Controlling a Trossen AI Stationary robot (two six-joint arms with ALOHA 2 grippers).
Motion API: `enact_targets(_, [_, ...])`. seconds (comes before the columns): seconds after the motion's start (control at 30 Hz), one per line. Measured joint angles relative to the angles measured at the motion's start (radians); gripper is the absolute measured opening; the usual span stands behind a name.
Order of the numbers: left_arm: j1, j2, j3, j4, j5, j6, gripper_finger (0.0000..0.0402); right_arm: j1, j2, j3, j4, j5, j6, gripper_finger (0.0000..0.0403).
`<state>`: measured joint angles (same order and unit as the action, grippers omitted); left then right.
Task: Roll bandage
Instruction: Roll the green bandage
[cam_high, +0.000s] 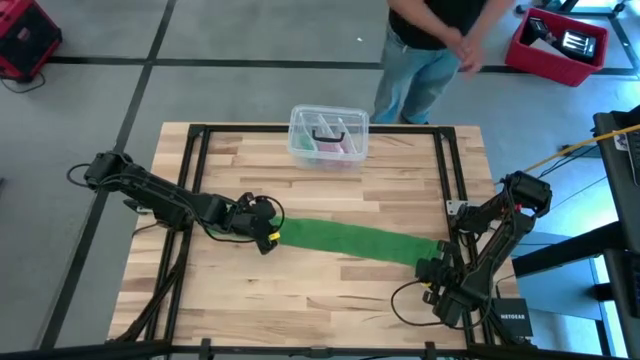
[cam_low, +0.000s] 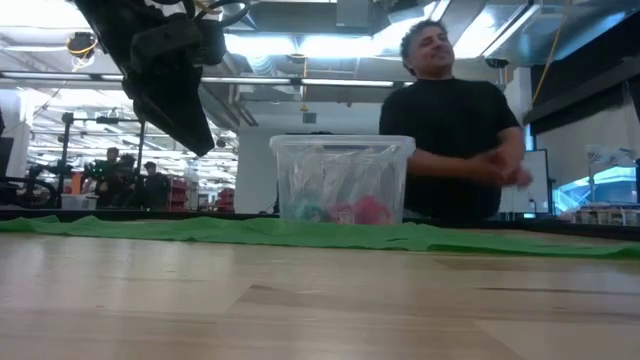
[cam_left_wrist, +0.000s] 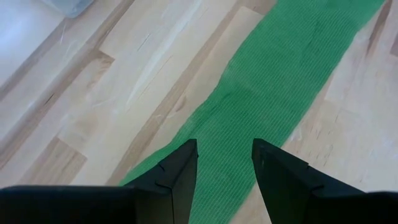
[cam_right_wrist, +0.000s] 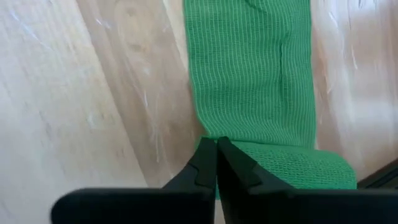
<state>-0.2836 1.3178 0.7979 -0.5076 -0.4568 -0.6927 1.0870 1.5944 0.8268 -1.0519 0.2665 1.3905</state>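
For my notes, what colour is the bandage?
Bright green bandage, ribbed knit; clearest in the right wrist view.

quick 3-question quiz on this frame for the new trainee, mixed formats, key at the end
1. True or false: the green bandage lies unrolled as a flat strip across the wooden table.
2. Multiple choice: which claw is shut at an end of the bandage?
A. the left claw
B. the right claw
C. both
D. neither
3. Fill in: the clear plastic box sits at the table's far edge, and beyond it stands a ____.

Key:
1. True. It runs flat from one claw to the other.
2. B. The right claw's fingers are pressed together at the folded end; the left claw is partly open over the strip.
3. person
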Motion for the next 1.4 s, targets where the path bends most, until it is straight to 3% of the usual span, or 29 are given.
enact_targets(0.2, [0.000,0.000,0.000,0.009,-0.001,0.003,0.0148,0.000,0.001,0.071,-0.045,0.024,-0.091,0.0002])
enact_targets(0.47, [0.000,0.004,0.000,0.133,-0.003,0.063,0.0148,0.000,0.000,0.175,-0.075,0.247,-0.278,0.0001])
enact_targets(0.67, [0.000,0.085,0.000,0.358,-0.001,0.137,0.0148,-0.001,0.000,0.174,0.045,0.456,-0.457,0.0001])
enact_targets(0.83, [0.021,0.204,0.000,0.606,0.023,0.186,0.0148,-0.019,0.005,0.173,0.229,0.603,-0.725,0.0001])
enact_targets(1.0, [0.055,0.329,0.025,0.788,0.095,0.194,0.0148,-0.069,0.012,0.172,0.408,0.640,-0.969,0.0000])
enact_targets(1.17, [0.083,0.428,0.136,0.809,0.175,0.240,0.0148,-0.117,0.012,0.172,0.537,0.629,-1.175,0.0000])
enact_targets(1.4, [0.111,0.499,0.277,0.815,0.287,0.336,0.0148,-0.163,0.012,0.172,0.595,0.591,-1.321,0.0000])
